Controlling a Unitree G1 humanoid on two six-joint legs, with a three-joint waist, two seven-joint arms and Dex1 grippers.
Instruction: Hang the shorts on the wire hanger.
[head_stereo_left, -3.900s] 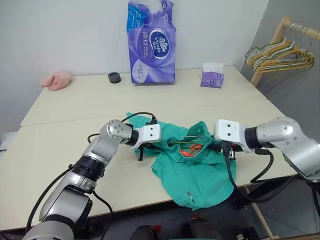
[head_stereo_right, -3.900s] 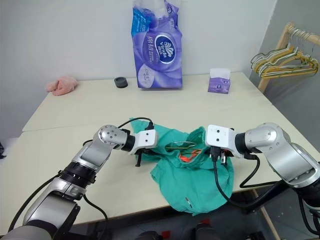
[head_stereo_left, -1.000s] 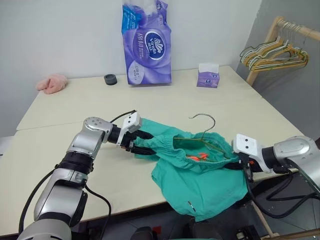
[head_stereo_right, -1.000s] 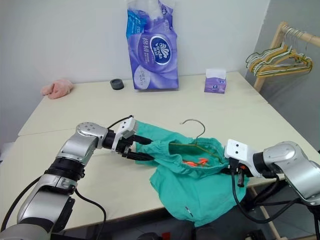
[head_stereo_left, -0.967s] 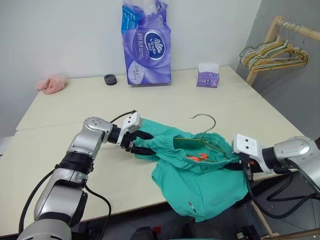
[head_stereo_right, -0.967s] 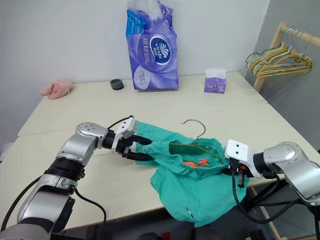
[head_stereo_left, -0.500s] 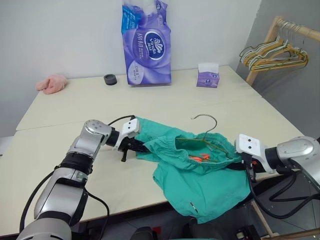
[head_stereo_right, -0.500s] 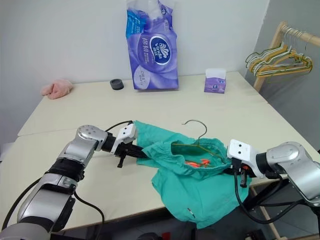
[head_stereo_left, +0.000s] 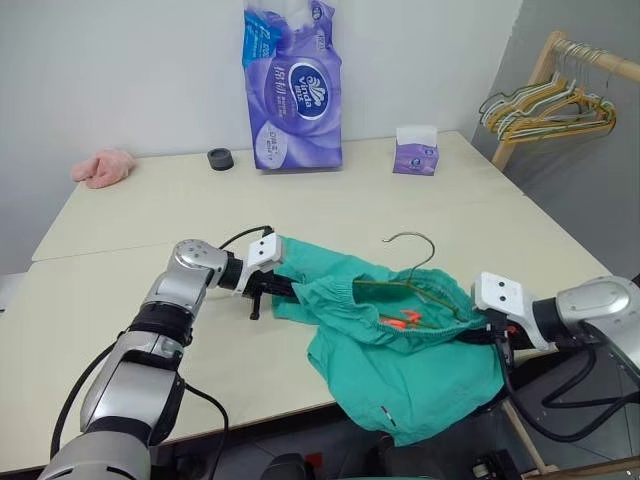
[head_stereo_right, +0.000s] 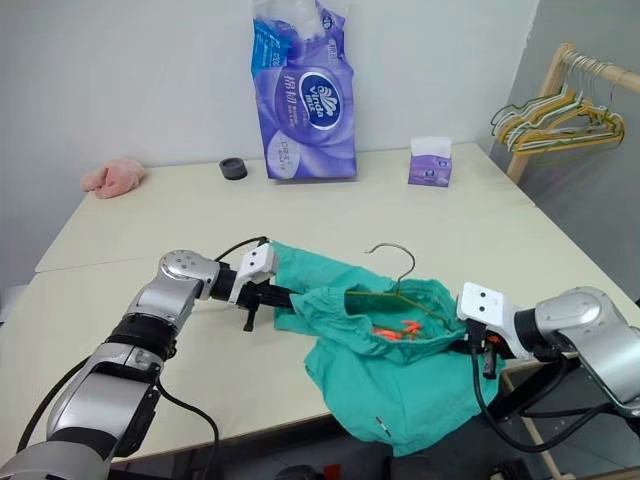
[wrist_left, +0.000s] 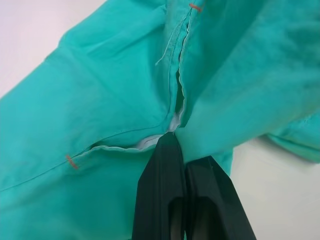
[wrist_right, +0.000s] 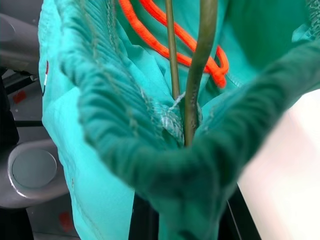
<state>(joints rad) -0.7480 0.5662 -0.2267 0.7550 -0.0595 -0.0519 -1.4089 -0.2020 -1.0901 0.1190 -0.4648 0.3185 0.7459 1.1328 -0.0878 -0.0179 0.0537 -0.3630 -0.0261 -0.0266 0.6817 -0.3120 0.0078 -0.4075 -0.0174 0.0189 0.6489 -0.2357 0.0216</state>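
Stretching shorts (head_stereo_left: 400, 340) left-right, both tools (head_stereo_left: 285, 292) (head_stereo_left: 478, 335) clamping fabric, wire hanger (head_stereo_left: 412, 262) hook rearward

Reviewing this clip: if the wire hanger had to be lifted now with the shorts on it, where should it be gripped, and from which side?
Probably the hook of the wire hanger, taken from above: it alone stands clear of the shorts, while its lower wires sit inside the waistband.

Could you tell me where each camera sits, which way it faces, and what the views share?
Left eye view: on the head, looking forward and down at the table; both arms show, left end effector shut on the shorts.
Right eye view: same, slightly offset; the wire hanger rises from the waistband.
Left wrist view: along the shut fingers pinching fabric.
Right wrist view: along the right end effector at waistband, hanger wire, drawstring.
Shared: the shorts.
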